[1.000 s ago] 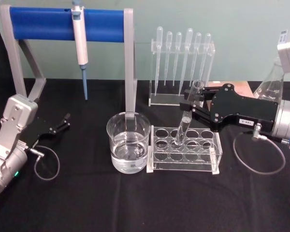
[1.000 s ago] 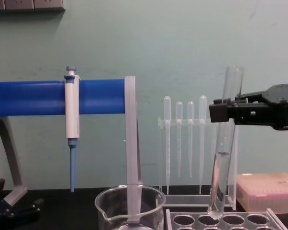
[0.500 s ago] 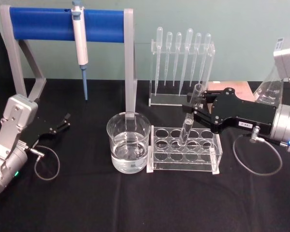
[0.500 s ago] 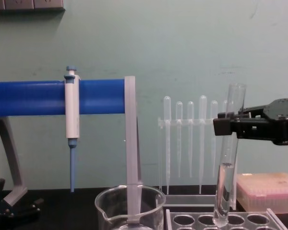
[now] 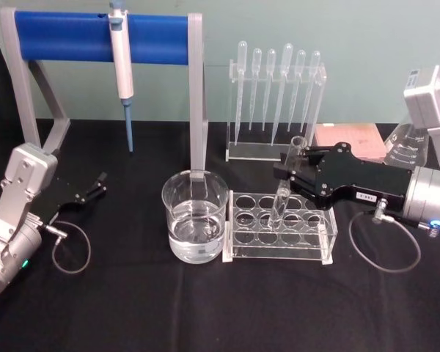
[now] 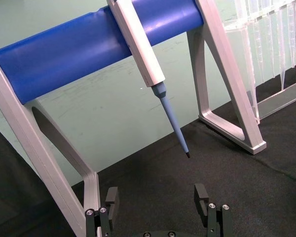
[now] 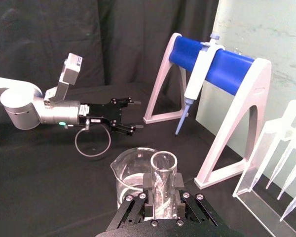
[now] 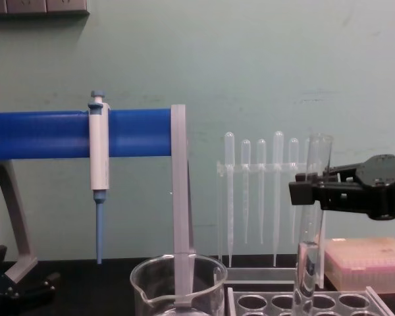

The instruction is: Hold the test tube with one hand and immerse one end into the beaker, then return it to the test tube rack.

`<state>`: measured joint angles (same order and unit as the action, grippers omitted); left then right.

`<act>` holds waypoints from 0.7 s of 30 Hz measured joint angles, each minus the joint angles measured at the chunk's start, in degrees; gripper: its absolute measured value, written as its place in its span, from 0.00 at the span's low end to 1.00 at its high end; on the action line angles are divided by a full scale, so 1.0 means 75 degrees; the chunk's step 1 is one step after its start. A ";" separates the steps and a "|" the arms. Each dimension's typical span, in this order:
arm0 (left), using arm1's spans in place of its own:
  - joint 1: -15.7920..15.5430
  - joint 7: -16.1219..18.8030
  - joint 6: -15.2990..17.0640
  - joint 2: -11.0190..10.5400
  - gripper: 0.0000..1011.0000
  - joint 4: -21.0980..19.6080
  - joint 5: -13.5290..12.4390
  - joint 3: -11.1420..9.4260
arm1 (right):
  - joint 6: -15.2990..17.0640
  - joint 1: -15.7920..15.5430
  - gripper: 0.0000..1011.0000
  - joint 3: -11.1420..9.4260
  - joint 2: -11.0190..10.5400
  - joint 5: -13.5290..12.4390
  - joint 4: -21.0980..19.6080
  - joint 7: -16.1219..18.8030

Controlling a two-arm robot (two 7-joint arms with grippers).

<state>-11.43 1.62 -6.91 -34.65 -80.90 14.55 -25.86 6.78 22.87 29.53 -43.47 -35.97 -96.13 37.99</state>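
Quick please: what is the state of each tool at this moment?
Left tool: open, holding nothing, low over the table.
Right tool: closed on the test tube, which is lowered into the rack.

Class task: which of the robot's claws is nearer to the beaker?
The right claw, gripping the test tube over the rack beside the beaker. The left claw rests open, farther away on the beaker's other side.
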 joint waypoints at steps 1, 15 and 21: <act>0.0000 0.0000 0.0000 0.0000 0.99 0.0001 -0.0001 0.0000 | -0.0002 -0.0001 0.23 0.0002 0.0009 0.0011 0.0018 0.0002; 0.0000 0.0000 0.0000 0.0000 0.99 0.0001 0.0000 0.0000 | -0.0065 0.0019 0.23 0.0031 0.0182 0.0194 0.0310 0.0066; 0.0000 0.0000 0.0000 0.0000 0.99 0.0000 0.0000 0.0000 | -0.0107 0.0037 0.23 0.0074 0.0277 0.0281 0.0411 0.0080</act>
<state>-11.43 1.62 -6.91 -34.64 -80.90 14.55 -25.86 5.98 23.15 30.08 -41.39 -33.86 -93.05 38.59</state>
